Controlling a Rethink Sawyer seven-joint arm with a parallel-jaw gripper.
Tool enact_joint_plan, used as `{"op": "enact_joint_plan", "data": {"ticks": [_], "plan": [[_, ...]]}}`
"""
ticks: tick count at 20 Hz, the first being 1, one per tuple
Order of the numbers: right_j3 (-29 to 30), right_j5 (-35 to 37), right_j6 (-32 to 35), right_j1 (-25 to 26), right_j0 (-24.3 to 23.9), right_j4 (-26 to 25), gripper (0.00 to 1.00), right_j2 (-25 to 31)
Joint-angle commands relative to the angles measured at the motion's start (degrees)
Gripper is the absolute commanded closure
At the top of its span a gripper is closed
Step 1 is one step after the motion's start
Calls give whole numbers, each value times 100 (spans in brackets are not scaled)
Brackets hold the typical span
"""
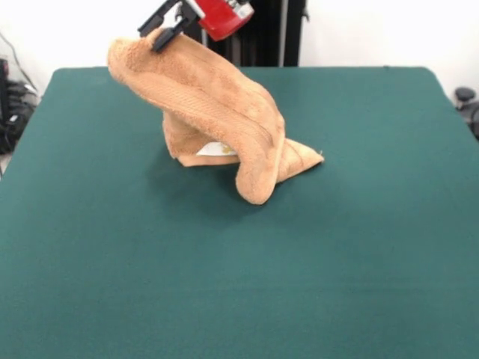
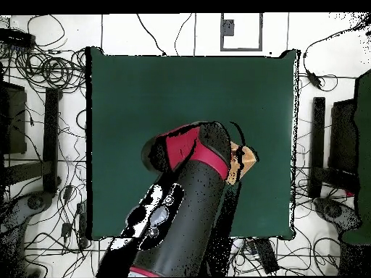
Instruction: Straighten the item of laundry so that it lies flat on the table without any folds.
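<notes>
Seen from the front, the near half of the table point(image 1: 239, 299) is bare teal felt. Past it, about mid-table and slightly toward the picture's left, sits the towel point(image 1: 224, 120). Its lowest fold point(image 1: 258, 187) is a rounded bulge touching the felt, and just beside that, toward the picture's right, a pointed corner point(image 1: 307, 158) lies flat on the table. A small pale patch point(image 1: 217, 149) shows in the hollow under the raised cloth; what it is cannot be made out. From the bulge the towel rises as a thick, rolled band, its long axis running diagonally up and toward the far left, ending in a lifted corner above the table's far edge. The cloth is bunched and folded over itself, so its hems and full outline are hidden.

At that raised corner the gripper point(image 1: 166, 31) has its dark fingers pressed onto the towel's top edge, pinching it. Only the fingers and a red part of the wrist point(image 1: 223, 15) show; the remainder of the arm is cut off by the top of the picture.

From overhead, the red and black arm point(image 2: 185, 210) covers nearly all of the towel; only a tan corner point(image 2: 241, 161) peeks out beside it, and the gripper itself is hidden beneath.
</notes>
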Motion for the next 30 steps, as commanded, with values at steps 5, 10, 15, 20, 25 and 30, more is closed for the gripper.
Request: {"op": "enact_joint_plan", "data": {"ticks": [5,10,15,20,25,30], "plan": [[-234,501,-1016,191,5,-313,100,783],[-245,507,-997,188,17,-348,100,796],[-231,487,-1004,176,13,-346,100,810],[179,127,-762,184,111,-430,100,794],[219,197,-1936,-7,-161,-587,100,1202],[410,97,-3368,-199,-1205,-334,100,2406]]}}
